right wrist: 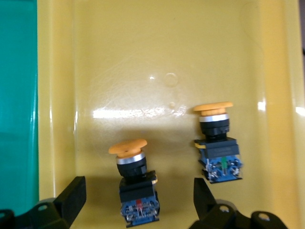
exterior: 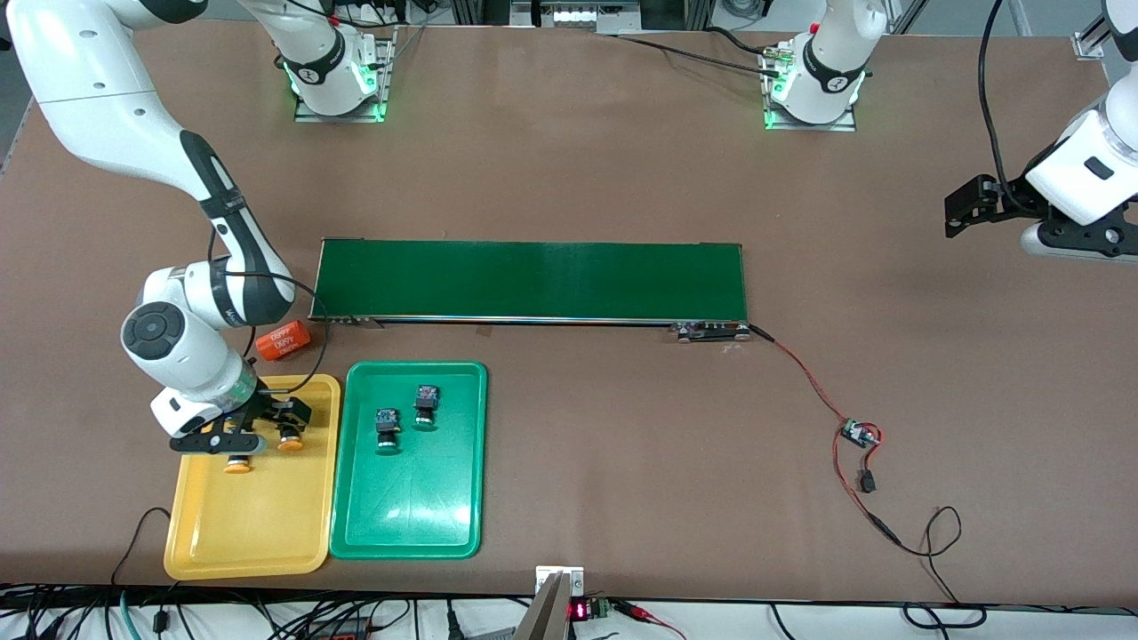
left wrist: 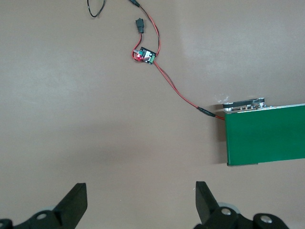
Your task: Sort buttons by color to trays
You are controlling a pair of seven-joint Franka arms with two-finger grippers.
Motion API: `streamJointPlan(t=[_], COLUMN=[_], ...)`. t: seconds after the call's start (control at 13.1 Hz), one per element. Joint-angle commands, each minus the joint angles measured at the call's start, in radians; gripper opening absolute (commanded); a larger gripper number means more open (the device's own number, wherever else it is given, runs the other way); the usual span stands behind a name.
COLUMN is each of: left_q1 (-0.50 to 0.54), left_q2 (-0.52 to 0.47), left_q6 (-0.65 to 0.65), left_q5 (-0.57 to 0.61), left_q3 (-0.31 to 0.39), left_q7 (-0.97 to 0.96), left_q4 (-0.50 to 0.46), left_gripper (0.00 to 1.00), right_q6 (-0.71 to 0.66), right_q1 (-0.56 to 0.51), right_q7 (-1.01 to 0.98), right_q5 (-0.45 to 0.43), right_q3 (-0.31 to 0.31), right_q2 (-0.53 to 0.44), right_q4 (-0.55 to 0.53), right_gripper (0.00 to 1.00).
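Our right claw (right wrist: 136,200) hangs spread over the yellow tray (exterior: 267,524), 1 yellow button (right wrist: 134,183) between its fingers, so lifting off crooked could topple it. Our left claw (left wrist: 140,207) waits, spread, over bare counter (left wrist: 95,119).

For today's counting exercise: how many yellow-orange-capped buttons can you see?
2. Both lie in the yellow tray: one between the right gripper's open fingers, the other beside it.

looks like a robotics lab: bolted arm bases (exterior: 338,76) on a brown table (exterior: 578,178), a small conveyor belt (exterior: 529,280), a wired circuit board (exterior: 858,434), cables along the table edge.
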Motion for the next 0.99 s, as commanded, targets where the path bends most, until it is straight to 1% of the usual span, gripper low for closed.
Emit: streamJointPlan(t=[0.0, 0.15, 0.38, 0.46, 0.53, 0.61, 0.69, 0.76, 0.84, 0.92], left_q1=[0.005, 0.005, 0.005, 0.005, 0.005, 0.005, 0.005, 0.005, 0.005, 0.005], left_q2=[-0.003, -0.003, -0.003, -0.003, -0.003, -0.003, -0.003, -0.003, -0.003, -0.003], left_q6=[-0.015, -0.015, -0.015, -0.015, -0.015, -0.015, -0.015, -0.015, -0.015, -0.015], left_q5=[0.014, 0.014, 0.014, 0.014, 0.014, 0.014, 0.014, 0.014, 0.014, 0.014], left_q3=[-0.002, -0.002, -0.002, -0.002, -0.002, -0.002, -0.002, -0.002, -0.002, -0.002], left_q7=[0.019, 0.019, 0.019, 0.019, 0.019, 0.019, 0.021, 0.019, 0.021, 0.021], left_q4=[0.012, 0.012, 0.012, 0.012, 0.012, 0.012, 0.012, 0.012, 0.012, 0.012], left_gripper=[1.0, 1.0, 1.0, 1.0, 1.0, 1.0, 1.0, 1.0, 1.0, 1.0], right_q6=[-0.202, -0.402, -0.646, -0.719, -0.795, -0.836, -0.866, -0.93, -0.971, -0.972], right_q1=[0.005, 0.007, 0.001, -0.004, 0.004, 0.013, 0.042, 0.085, 0.123, 0.154], right_q7=[-0.01, -0.016, -0.022, -0.057, -0.115, -0.157, -0.154, -0.154, -0.165, -0.186], right_q5=[0.12, 0.195, 0.261, 0.278, 0.282, 0.282, 0.276, 0.26, 0.269, 0.286], right_q3=[0.0, 0.0, -0.001, -0.004, -0.022, -0.047, -0.07, -0.108, -0.168, -0.22], right_q2=[-0.148, -0.266, -0.415, -0.453, -0.492, -0.531, -0.565, -0.594, -0.613, -0.648], right_q4=[-0.01, -0.008, -0.007, -0.004, 0.01, 0.012, 0.012, 0.012, 0.009, 0.003], right_gripper=[1.0, 1.0, 1.0, 1.0, 1.0, 1.0, 1.0, 1.0, 1.0, 1.0])
